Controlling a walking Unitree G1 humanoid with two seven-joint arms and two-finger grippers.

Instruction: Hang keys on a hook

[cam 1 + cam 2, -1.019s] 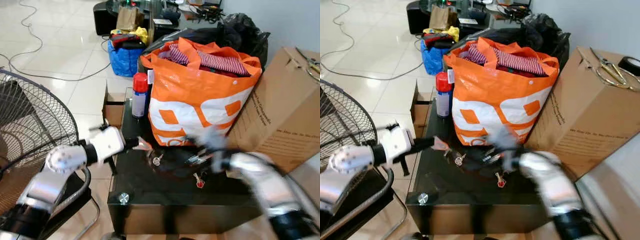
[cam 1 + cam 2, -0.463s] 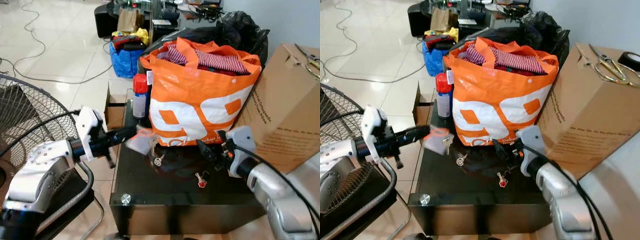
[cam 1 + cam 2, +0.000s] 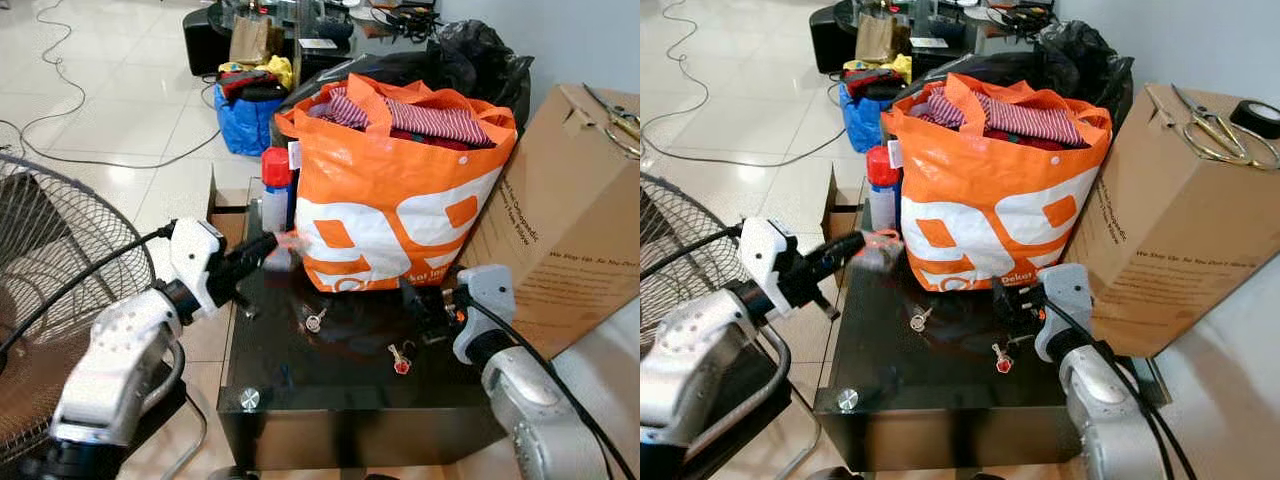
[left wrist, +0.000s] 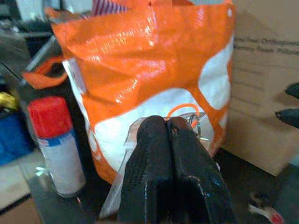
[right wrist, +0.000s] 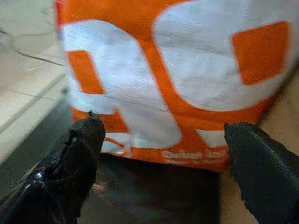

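Fan (image 3: 60, 290): we see its wire grille at the robot's left, beside the low table.
Cardboard box (image 3: 575, 210): it leans at the robot's right, just beside the orange bag; scissors (image 3: 1215, 135) lie on top.
Orange bag (image 3: 390, 200): it stands on the table's far side, stuffed with striped cloth.
Black table (image 3: 300, 375): we count 2 loose keys on its glossy top, 1 silver key (image 3: 314, 321) left of centre, 1 red-headed key (image 3: 399, 361) near the middle.
Left gripper (image 3: 278, 244): raised above the table's left edge, near the bag's front; the wrist view shows its fingers (image 4: 159, 172) pressed together on a clear plastic tag (image 4: 122, 184) with an orange ring (image 4: 183, 112), which we take for the keys.
Right gripper (image 3: 425, 315): over the table's right side, just before the bag's lower edge, its 2 fingers (image 5: 77, 154) spread wide and holding nothing.
Spray can (image 3: 276, 190): red-capped, upright on the table just left of the bag.
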